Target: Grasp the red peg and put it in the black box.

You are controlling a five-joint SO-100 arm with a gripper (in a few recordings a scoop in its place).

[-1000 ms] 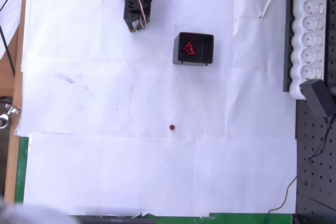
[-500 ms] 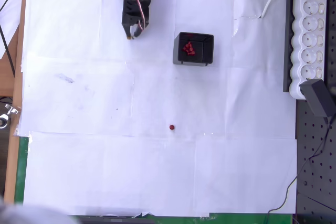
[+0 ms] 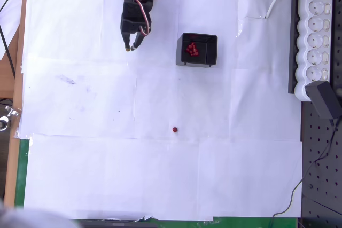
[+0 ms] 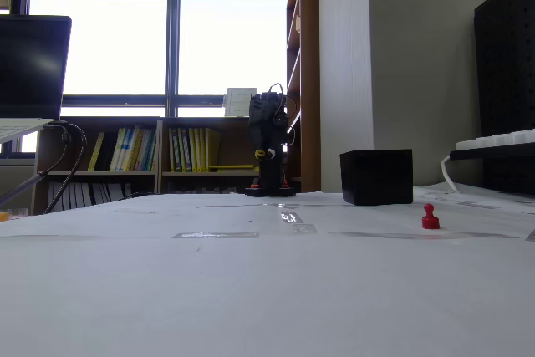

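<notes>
Peg (image 4: 430,216) upright on counter (image 3: 107,158), knob up. Gripper (image 3: 130,48) now farther from base, fingers slightly parted, nothing held.

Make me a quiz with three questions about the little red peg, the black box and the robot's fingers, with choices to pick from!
1. Where is the single red peg?
A. Inside the black box
B. Alone on the white paper, away from the box
C. Between the fingers

2. What colour are the pieces inside the black box?
A. Red
B. Blue
C. Yellow

3. What is the gripper doing?
A. Squeezing the peg
B. Resting in the box
C. Holding nothing, fingers slightly apart

Answers:
1 B: in the overhead view the peg sits by itself on the paper, well clear of the box.
2 A: a small red clump lies in the box.
3 C: the fingers point at bare paper beside the box.
</notes>
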